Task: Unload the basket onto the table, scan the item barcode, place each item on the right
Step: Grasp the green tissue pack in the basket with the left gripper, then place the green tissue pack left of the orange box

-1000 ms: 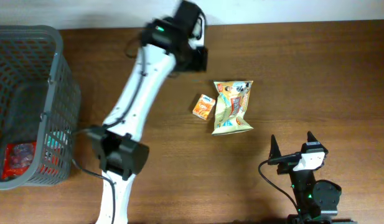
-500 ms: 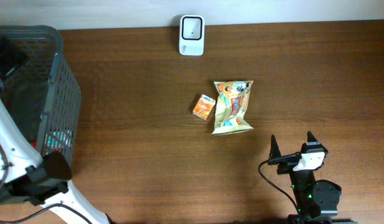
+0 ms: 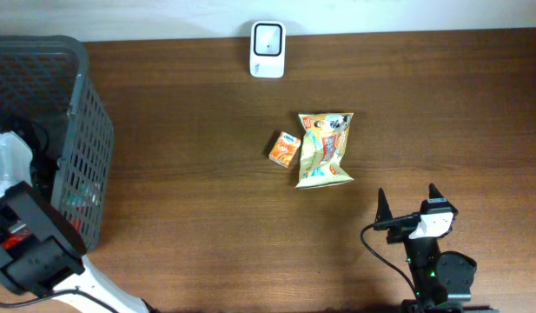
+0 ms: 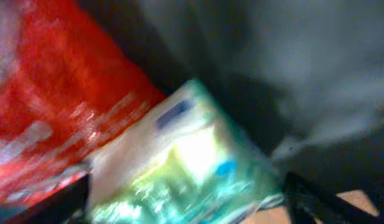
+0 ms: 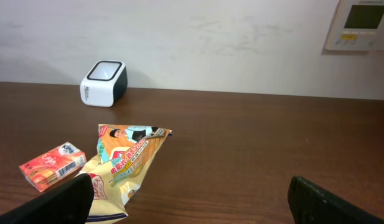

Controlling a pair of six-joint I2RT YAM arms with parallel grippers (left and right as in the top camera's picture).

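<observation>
While the left arm (image 3: 24, 248) folds down over the basket (image 3: 85, 122) at the left end of the table (image 3: 189, 104), the overhead view puts the things to be scanned inside it. A small orange box (image 3: 285, 149) and a snack bag (image 3: 325, 149) lie just beside each other near the middle of the table. The scanner (image 3: 268, 39) stands at the back edge with its window facing up, probably so that an item can be passed over it. The arm's elbow is low at the front edge and its wrist is sunk inside the basket, so its fingers are hidden from above. The right gripper (image 3: 407, 196) is parked at the front right with its jaws spread and nothing in them, pointing toward the back.

From the left wrist the picture is badly blurred. A red packet (image 4: 48, 106) and a pale green packet (image 4: 185, 162) lie against each other on the basket floor, likely goods still to be scanned. The left gripper (image 4: 198, 202) points down at them. Its dark fingertips (image 4: 319, 198) sit far apart in the lower corners, so the jaws look spread, and no grip on the green packet can be made out.

From the right wrist, low and level, the box and bag lie ahead on the left and the scanner sits beyond them by the wall (image 5: 210, 37).
</observation>
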